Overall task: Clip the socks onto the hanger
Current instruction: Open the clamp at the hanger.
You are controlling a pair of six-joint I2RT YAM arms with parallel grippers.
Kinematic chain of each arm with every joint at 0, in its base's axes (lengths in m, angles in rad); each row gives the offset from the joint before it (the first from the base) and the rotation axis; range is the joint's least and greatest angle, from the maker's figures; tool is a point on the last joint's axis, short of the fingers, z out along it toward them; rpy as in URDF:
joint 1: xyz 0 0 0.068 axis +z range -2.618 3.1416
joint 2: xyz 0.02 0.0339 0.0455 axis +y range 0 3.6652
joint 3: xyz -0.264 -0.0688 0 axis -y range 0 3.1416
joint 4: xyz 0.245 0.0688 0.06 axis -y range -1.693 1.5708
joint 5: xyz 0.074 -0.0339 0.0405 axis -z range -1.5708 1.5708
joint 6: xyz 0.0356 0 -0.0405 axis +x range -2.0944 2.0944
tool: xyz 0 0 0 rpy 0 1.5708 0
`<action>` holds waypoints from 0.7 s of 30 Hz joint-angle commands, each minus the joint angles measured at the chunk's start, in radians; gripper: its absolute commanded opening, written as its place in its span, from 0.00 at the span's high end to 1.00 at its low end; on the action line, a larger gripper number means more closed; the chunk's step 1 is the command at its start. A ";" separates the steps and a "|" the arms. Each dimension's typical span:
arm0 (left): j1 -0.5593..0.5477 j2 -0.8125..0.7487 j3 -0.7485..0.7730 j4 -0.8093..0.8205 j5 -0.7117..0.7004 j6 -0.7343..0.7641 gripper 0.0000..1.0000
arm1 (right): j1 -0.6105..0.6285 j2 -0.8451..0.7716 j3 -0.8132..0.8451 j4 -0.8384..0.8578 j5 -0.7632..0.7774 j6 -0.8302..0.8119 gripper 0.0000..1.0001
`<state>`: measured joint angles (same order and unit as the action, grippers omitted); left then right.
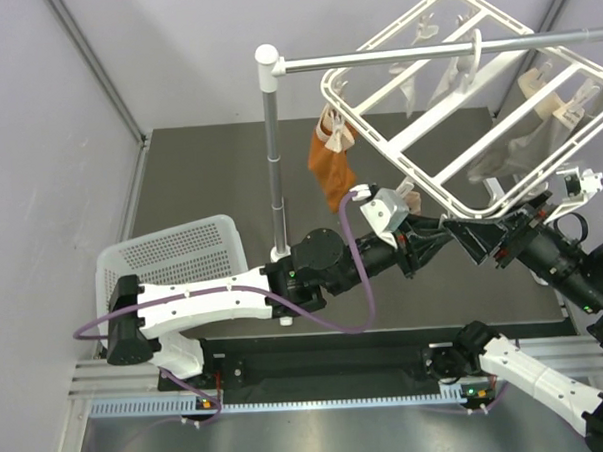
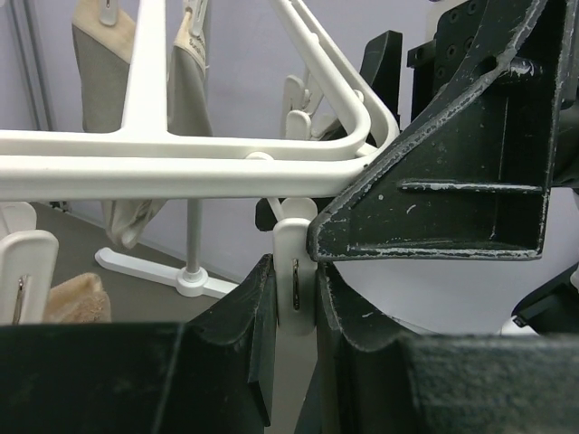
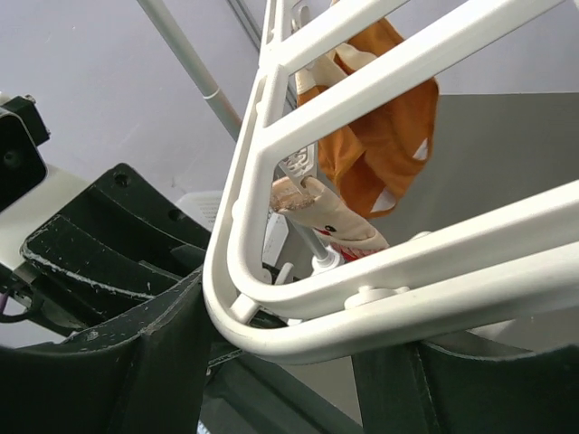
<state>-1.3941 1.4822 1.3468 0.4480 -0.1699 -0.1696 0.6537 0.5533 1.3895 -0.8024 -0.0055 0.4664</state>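
The white hanger point(image 1: 391, 152) hangs tilted from the rail, and its near corner sits between my two grippers. My left gripper point(image 1: 425, 231) point(image 2: 294, 303) is shut on a small white clip peg point(image 2: 294, 271) that dangles under the hanger point(image 2: 181, 163) corner. My right gripper point(image 1: 474, 235) point(image 3: 285, 348) faces it, half open and closing, with that corner of the hanger point(image 3: 407, 262) between its fingers. An orange sock point(image 1: 331, 170) point(image 3: 389, 136) is clipped at the left side. A beige sock with a red print point(image 3: 336, 221) hangs just beyond the corner. Pale socks point(image 1: 551, 105) hang at the far right.
The grey stand's pole point(image 1: 273, 157) rises left of the hanger and its rail point(image 1: 424, 52) crosses above. A white perforated basket point(image 1: 178, 251) sits at the near left beside the left arm. The stand's white foot point(image 2: 154, 267) lies on the dark table.
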 commanded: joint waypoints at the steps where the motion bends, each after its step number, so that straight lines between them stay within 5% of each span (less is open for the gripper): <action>1: -0.019 0.021 0.044 0.011 0.017 0.024 1.00 | 0.003 0.037 0.017 0.035 0.048 -0.003 0.45; 11: -0.069 0.081 0.149 -0.101 -0.134 0.104 1.00 | 0.003 0.065 0.028 0.028 0.051 0.021 0.52; 17: -0.094 0.112 0.196 -0.155 -0.217 0.139 1.00 | 0.003 0.076 0.034 -0.006 0.082 0.032 0.64; 21: -0.095 0.101 0.189 -0.164 -0.247 0.127 0.65 | 0.001 0.071 0.017 -0.006 0.084 0.032 0.90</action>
<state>-1.4635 1.5814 1.5150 0.3260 -0.4091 -0.0479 0.6533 0.5858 1.4082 -0.8036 0.0494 0.5217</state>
